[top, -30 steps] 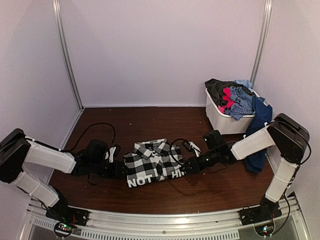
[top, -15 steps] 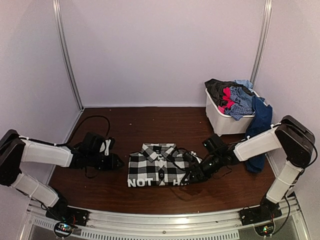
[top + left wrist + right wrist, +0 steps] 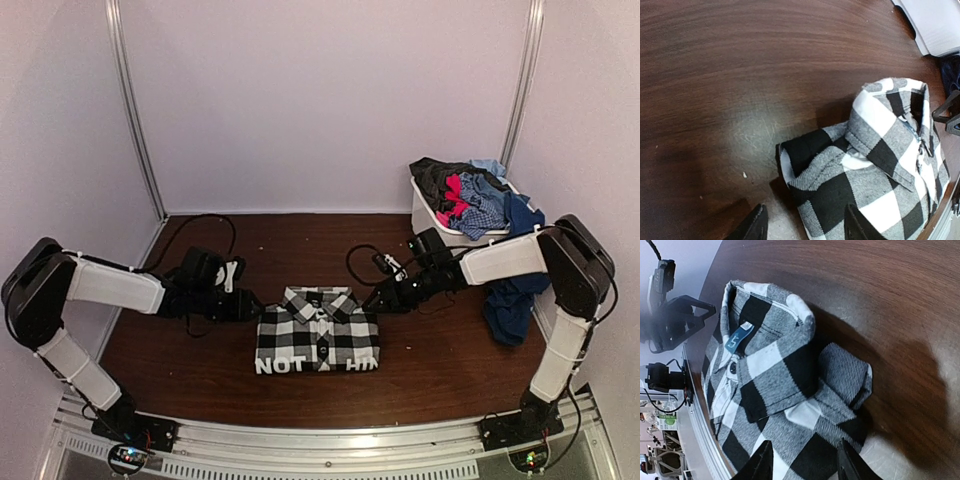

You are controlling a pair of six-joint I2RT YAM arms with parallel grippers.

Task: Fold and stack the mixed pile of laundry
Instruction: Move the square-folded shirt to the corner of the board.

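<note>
Top view: soft, even overhead light is washing the pale walls (image 3: 320, 100) lilac and leaving only faint shadows. Wrist views: the checked shirt (image 3: 880, 165) is casting a dark shadow on the wooden table (image 3: 715, 60), a dull glare patch is showing beside it, and the distant wood grain is smearing toward the frame edges.

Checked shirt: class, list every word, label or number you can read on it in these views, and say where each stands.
"NOT": white letters on the checked shirt's near edge, top view.
"HIN": further along that edge; partly cut off, uncertain.
"5"?: a single white mark on the blue collar label, right wrist view; too blurred to be sure.
</note>
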